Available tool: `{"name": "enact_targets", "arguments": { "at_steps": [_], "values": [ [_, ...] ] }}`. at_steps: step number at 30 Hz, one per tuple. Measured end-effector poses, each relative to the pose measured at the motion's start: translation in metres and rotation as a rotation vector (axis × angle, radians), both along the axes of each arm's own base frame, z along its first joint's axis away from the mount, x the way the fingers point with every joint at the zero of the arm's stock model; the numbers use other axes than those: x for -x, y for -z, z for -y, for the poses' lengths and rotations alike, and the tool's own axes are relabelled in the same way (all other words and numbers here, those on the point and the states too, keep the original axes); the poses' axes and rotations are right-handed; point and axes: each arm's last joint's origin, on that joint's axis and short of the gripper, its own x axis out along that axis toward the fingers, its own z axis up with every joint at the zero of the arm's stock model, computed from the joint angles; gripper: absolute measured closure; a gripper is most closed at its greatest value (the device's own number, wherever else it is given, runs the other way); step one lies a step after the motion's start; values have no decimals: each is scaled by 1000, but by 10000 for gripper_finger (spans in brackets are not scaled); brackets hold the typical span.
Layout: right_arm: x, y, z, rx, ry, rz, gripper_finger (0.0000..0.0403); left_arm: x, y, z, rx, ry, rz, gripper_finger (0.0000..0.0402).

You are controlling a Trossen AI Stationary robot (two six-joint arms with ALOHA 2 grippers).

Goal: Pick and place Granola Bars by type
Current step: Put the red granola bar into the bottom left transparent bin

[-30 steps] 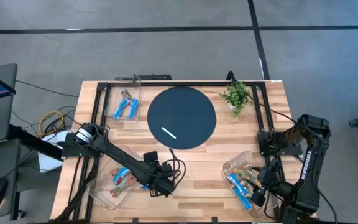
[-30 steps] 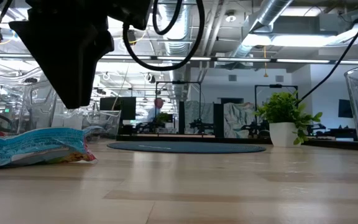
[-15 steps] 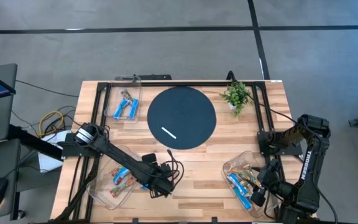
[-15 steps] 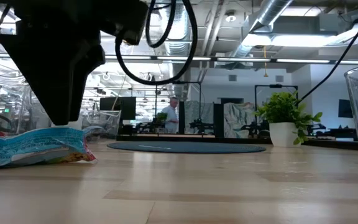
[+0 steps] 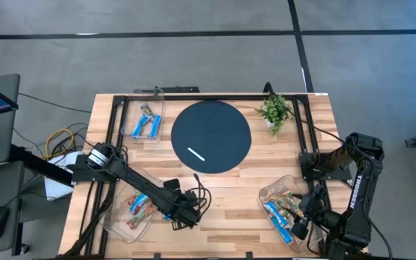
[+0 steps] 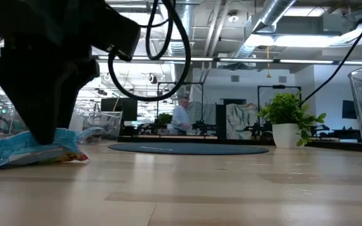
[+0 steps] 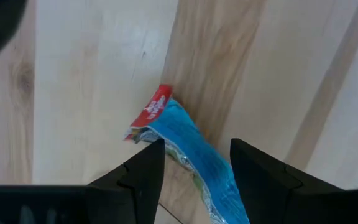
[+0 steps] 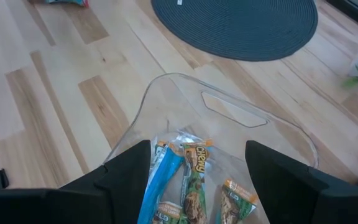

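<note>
The left gripper (image 7: 191, 163) is hanging low over a blue granola bar (image 7: 194, 155) lying loose on the wooden table (image 5: 222, 209), just beside the clear tray (image 5: 119, 220) at the table's front left corner, its fingers (image 7: 143, 174) spread to either side of the wrapper and not yet pinching it. The bar looks light and soft: a thin, crinkly film pack with a red crimped end, likely slick and easily crushed or pushed aside along the wood. The best hold appears to be across its narrow width near the middle, where the filling gives some body, rather than on the flat sealed end. More bars are lying in that front-left tray, in a smaller tray (image 5: 145, 123) well behind it, and in a third tray (image 8: 229, 124) at the front right corner, where the right gripper (image 8: 197, 180) is waiting with its fingers spread above green and blue bars (image 8: 191, 180).
</note>
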Motion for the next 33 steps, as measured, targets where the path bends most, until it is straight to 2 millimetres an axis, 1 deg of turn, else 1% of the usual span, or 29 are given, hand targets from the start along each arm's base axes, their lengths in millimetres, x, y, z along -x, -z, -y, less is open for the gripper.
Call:
{"name": "enact_targets", "arguments": {
  "at_steps": [6, 11, 18, 24, 28, 33],
  "values": [
    [-2, 0, 1, 3, 4, 5, 149, -1, 0, 0, 8, 0, 0, 224],
    [-7, 0, 3, 21, 1, -9, 149, -3, 0, 1, 31, 36, 13, 227],
    [-11, 0, 4, 40, -4, -19, 149, -7, -3, 5, 97, 126, 41, 262],
    [-11, 0, 4, 53, -20, -27, 149, -14, -11, 7, 119, 143, 69, 280],
    [-11, 0, 4, 62, -31, -33, 149, -13, -11, 1, 102, 74, 33, 276],
    [-12, 0, 4, 68, -38, -29, 149, -12, -10, -8, 78, 16, -15, 255]
  ]
}}
